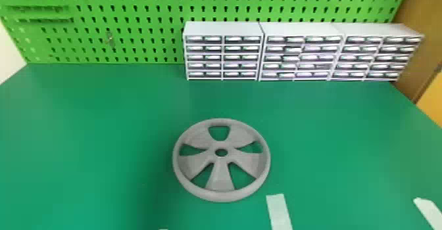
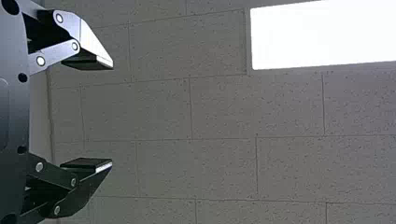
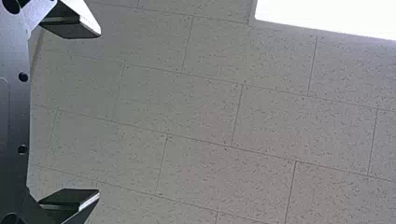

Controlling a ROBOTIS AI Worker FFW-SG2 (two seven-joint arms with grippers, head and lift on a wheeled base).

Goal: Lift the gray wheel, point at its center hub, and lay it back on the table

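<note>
Green table (image 1: 98, 121) bears the wheel (image 1: 221, 180) (flat) at the head view's lower center; my left claw (image 2: 112, 113) and right claw (image 3: 99, 113) stand spread at their views' left edges.

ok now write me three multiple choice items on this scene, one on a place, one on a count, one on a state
1. Where is the gray, round, spoked wheel?
A) atop the white drawer cabinets
B) on the green tabletop
C) on the green pegboard

2. How many openings ring its center hub?
A) three
B) eight
C) five

3. How is the black, two-fingered left pincer?
A) open
B) shut, empty
C) shut on the wheel

Key:
1 B: green surface surrounds its rim.
2 C: one far, two at the sides, two near.
3 A: its fingertips stand wide apart.
</note>
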